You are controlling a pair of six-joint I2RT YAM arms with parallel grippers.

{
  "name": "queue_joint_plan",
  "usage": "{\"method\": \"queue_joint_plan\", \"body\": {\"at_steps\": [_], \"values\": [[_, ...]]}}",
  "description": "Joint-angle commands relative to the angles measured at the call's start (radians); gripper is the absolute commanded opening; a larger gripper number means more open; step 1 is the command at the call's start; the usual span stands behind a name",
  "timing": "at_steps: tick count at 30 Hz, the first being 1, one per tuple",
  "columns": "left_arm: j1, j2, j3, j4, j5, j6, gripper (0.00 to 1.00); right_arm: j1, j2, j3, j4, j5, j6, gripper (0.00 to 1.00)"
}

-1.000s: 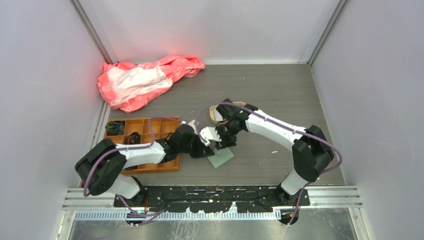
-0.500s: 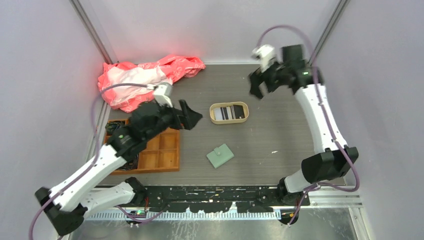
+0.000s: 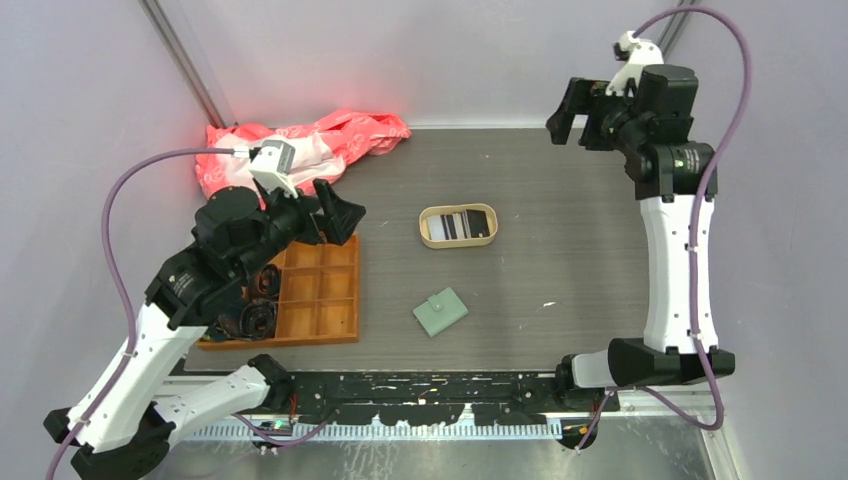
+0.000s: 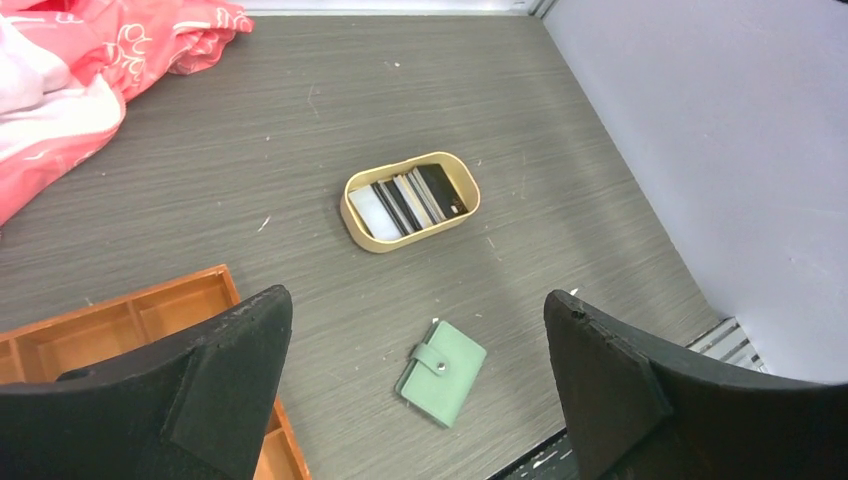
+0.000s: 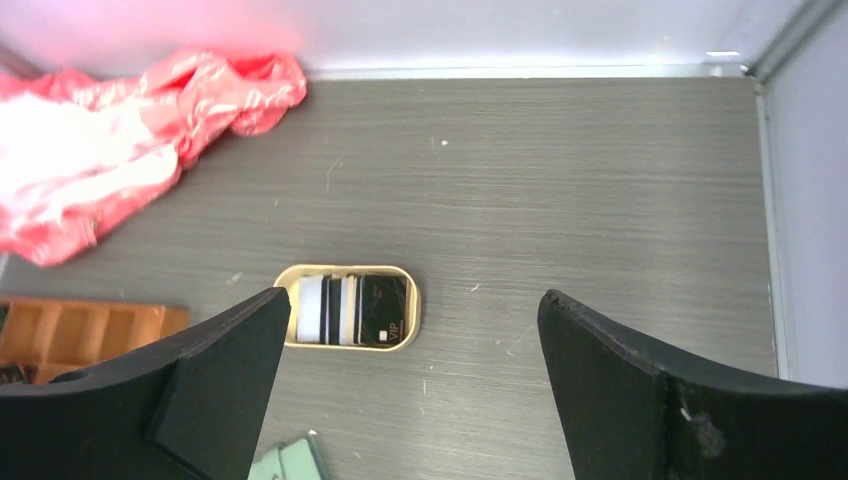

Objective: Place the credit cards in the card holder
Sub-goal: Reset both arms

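The credit cards [image 3: 458, 224], several black and white ones, stand on edge in a beige oval tray [image 3: 458, 241] at the middle of the table. They also show in the left wrist view [image 4: 408, 200] and the right wrist view [image 5: 352, 309]. The card holder [image 3: 440, 311] is a sage-green wallet lying snapped shut nearer the front [image 4: 442, 371]; only its corner shows in the right wrist view [image 5: 290, 465]. My left gripper [image 3: 338, 212] hangs open and empty, high over the orange tray's far end. My right gripper [image 3: 578, 115] hangs open and empty, high at the back right.
An orange compartment tray [image 3: 310, 300] sits at the left with dark items [image 3: 255, 318] in its left cells. A crumpled pink and white bag [image 3: 290, 155] lies at the back left. Grey walls close in three sides; a metal rail [image 3: 430, 385] runs along the front.
Both grippers were low at the card holder; both arms have since risen and pulled away, left one to the left, right one to the back right. Both jaws opened wide. The holder stays put.
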Motion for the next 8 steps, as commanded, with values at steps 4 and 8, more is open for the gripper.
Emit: {"method": "queue_joint_plan", "body": {"at_steps": [4, 8], "values": [[0.002, -0.032, 0.074, -0.067, -0.006, 0.025, 0.97, -0.035, -0.064, 0.044, -0.007, 0.105, 0.169, 0.99], [0.002, -0.038, 0.053, -0.063, -0.006, 0.022, 0.98, -0.043, -0.066, 0.017, -0.002, 0.083, 0.175, 1.00]]}}
